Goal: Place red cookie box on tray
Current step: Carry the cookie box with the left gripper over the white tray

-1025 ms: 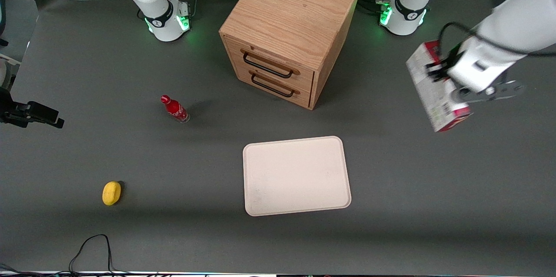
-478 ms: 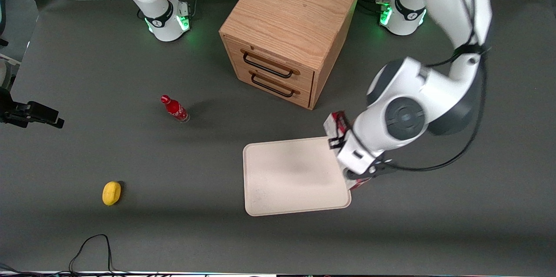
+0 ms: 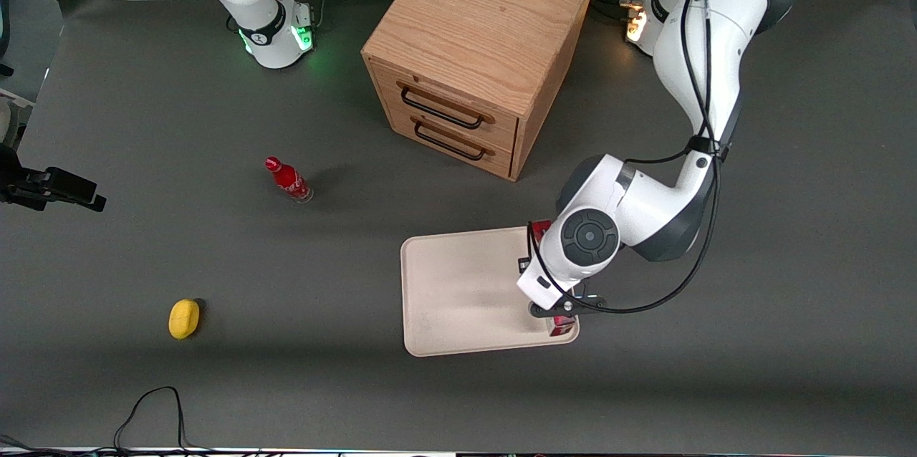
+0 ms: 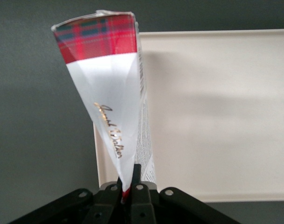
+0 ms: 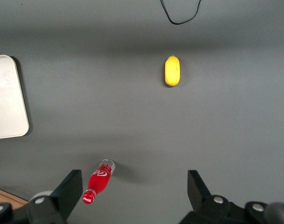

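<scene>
From the front, the arm hides most of the box [image 3: 563,326]; only red bits show at the tray [image 3: 458,285] edge nearest the working arm; the wrist view shows only part of the box [image 4: 109,102], a long white face with gold writing and a red plaid end, squeezed tight in the claw [image 4: 131,179]; the box runs along that tray [image 4: 216,116] edge, its long way pointing out from the claw; the desk [image 3: 215,371] is dark grey, with a wooden cabinet [image 3: 473,49], a red bottle [image 3: 288,180] and a yellow thing [image 3: 184,319].
</scene>
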